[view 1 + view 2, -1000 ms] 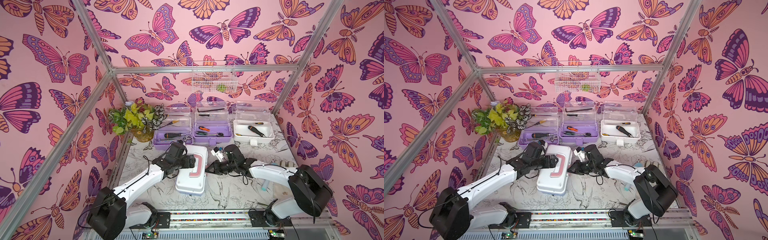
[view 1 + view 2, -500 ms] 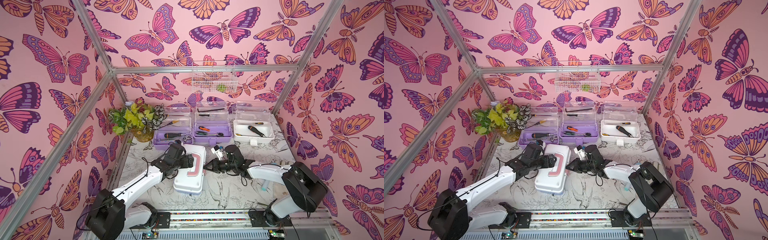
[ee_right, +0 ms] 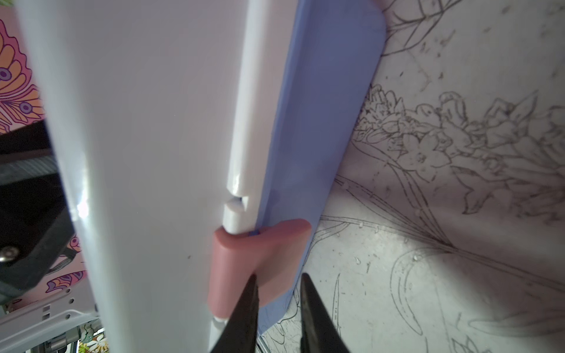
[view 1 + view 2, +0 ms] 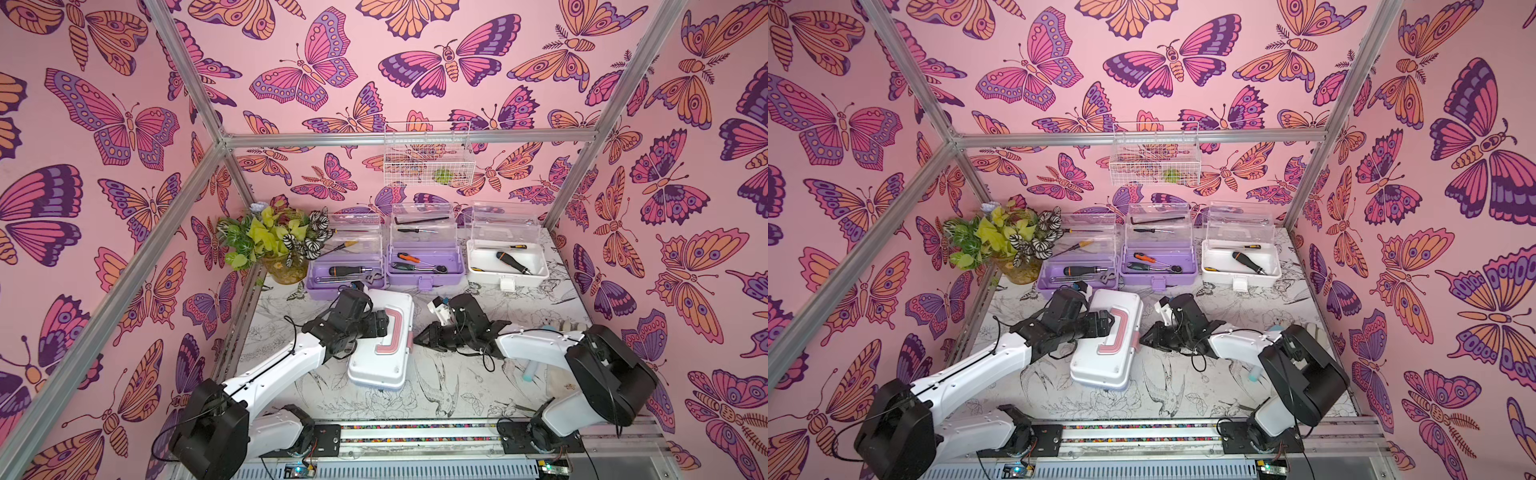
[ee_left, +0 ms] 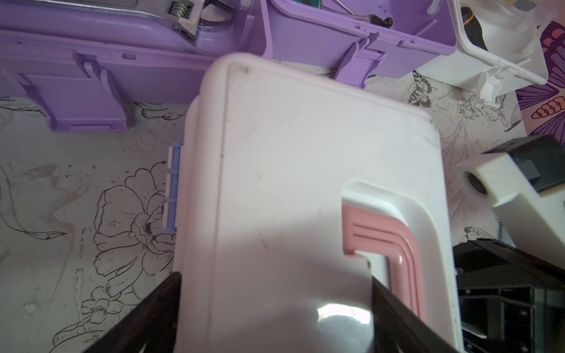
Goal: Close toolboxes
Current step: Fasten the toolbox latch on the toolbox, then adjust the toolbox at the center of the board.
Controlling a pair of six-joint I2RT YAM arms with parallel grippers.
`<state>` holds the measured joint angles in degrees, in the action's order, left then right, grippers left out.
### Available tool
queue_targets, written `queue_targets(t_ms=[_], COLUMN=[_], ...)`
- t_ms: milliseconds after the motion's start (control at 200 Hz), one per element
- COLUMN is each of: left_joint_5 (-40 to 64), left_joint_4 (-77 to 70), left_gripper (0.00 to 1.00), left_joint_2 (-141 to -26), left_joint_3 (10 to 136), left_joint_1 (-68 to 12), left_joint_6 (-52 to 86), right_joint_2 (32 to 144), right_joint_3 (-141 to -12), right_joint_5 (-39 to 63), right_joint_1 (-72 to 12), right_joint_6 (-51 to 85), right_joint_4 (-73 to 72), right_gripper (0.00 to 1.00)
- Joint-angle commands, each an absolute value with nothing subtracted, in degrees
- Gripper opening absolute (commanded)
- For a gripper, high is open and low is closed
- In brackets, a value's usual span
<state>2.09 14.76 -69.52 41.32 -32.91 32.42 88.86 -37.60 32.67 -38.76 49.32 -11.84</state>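
Observation:
The light-blue toolbox [image 4: 378, 365] lies mid-table with its white lid [image 5: 305, 152] down and its pink handle [image 4: 395, 332] flat. My left gripper [image 4: 383, 323] spans the lid, one finger [image 5: 165, 305] at the hinge side and the other in the handle recess, touching both. My right gripper [image 3: 279, 281] has its tips barely apart at the pink latch [image 3: 260, 253], against the blue base [image 3: 321, 122]. Along the back stand two lilac toolboxes [image 4: 345, 278] [image 4: 424, 268] and a white toolbox [image 4: 507, 268], each with its clear lid upright and tools inside.
A potted plant [image 4: 278, 245] fills the back left corner next to the left lilac box. A white wire basket [image 4: 428, 158] hangs on the back wall. A small blue-tipped tube [image 4: 530, 372] lies under the right arm. The arms' rail [image 4: 415, 432] runs along the front edge.
The light-blue toolbox has barely moved, with the left gripper on it. The right gripper has moved down at its latch side, jaws parting slightly.

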Motion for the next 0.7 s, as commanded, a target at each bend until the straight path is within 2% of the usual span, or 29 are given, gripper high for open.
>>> queue_targets(t_ms=[0,270,466,586,696], left_joint_5=[9.9,8.6,2.6,-4.6,-12.0], left_joint_4=[18.8,19.3,27.3,34.5,40.6], left_gripper=[0.88,0.87,0.88,0.87,0.87], left_joint_2=[-70.7,-70.5,-69.9,-70.2,-71.5], left_joint_3=[39.6,39.4,43.5,47.8,51.4], left_joint_1=[-33.8,-33.9,-33.2,-32.3,-32.2], left_joint_6=[34.7,34.6,29.6,25.2,22.9], right_joint_2=[92.4,92.6,86.1,82.5,79.6], right_joint_3=[-37.7,-38.1,-42.1,-43.6,-46.8], right_joint_5=[35.7,36.7,29.3,26.6,22.7], right_joint_1=[-40.8,-41.6,-40.6,-37.6,-37.2], right_joint_6=[51.8,52.7,42.8,40.5,37.5], right_joint_4=[-19.7,-22.9,-0.4,9.4,18.5], right_gripper=[0.26,0.26,0.26,0.26,0.31])
